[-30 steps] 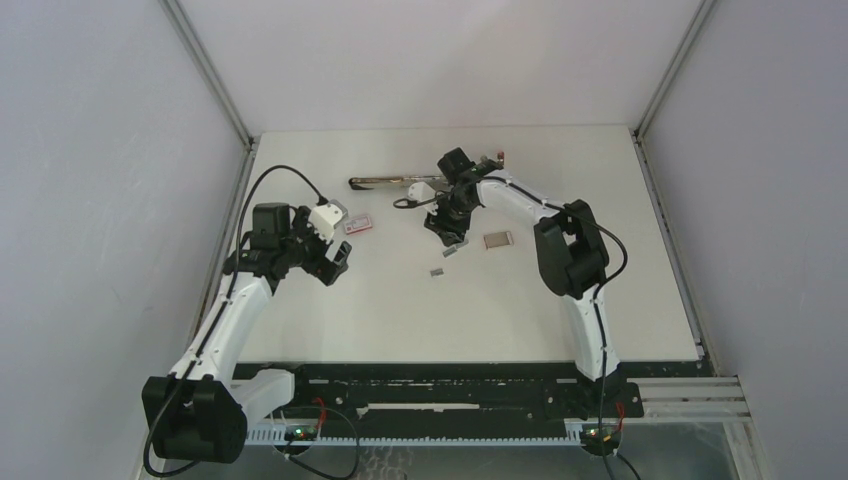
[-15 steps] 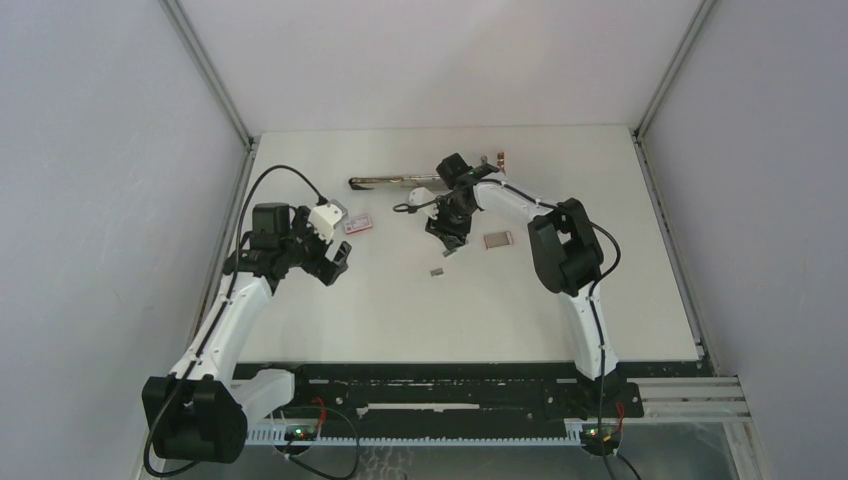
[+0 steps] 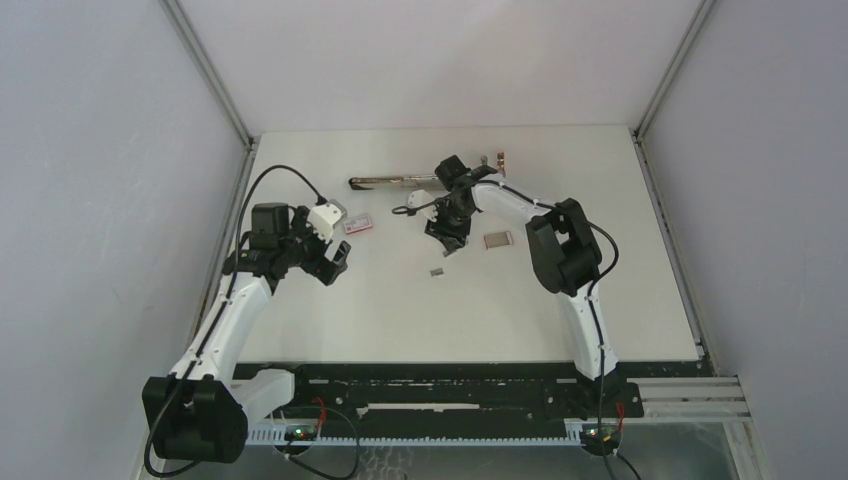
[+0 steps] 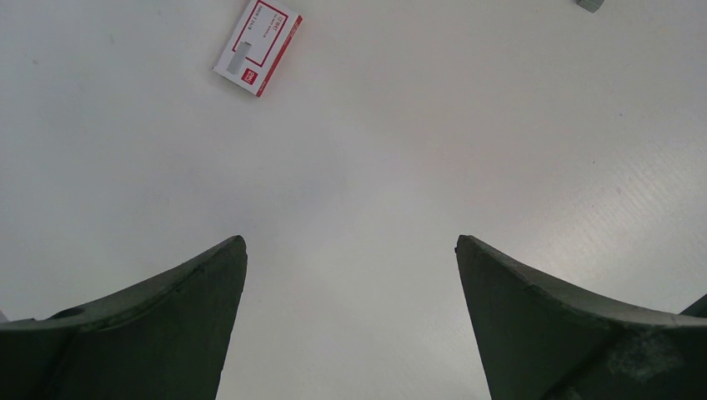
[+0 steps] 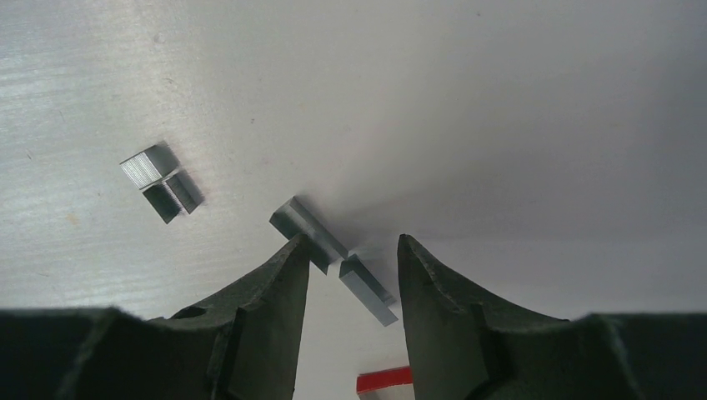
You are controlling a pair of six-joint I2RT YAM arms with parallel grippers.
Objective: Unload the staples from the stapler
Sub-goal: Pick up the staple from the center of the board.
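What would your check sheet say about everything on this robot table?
Surface: white table, a few faint marks.
Job's things: silver stapler at the far side; loose staples on the table; another staple strip between the right jaws.
Clutter: pink-and-white box; second box; brownish bit, too small to tell.
Grippers: left gripper, jaws wide open, empty; right gripper, jaws part open astride that strip, not clamped.
Cables: black cable looping off the left arm.
Surroundings: plain grey walls.
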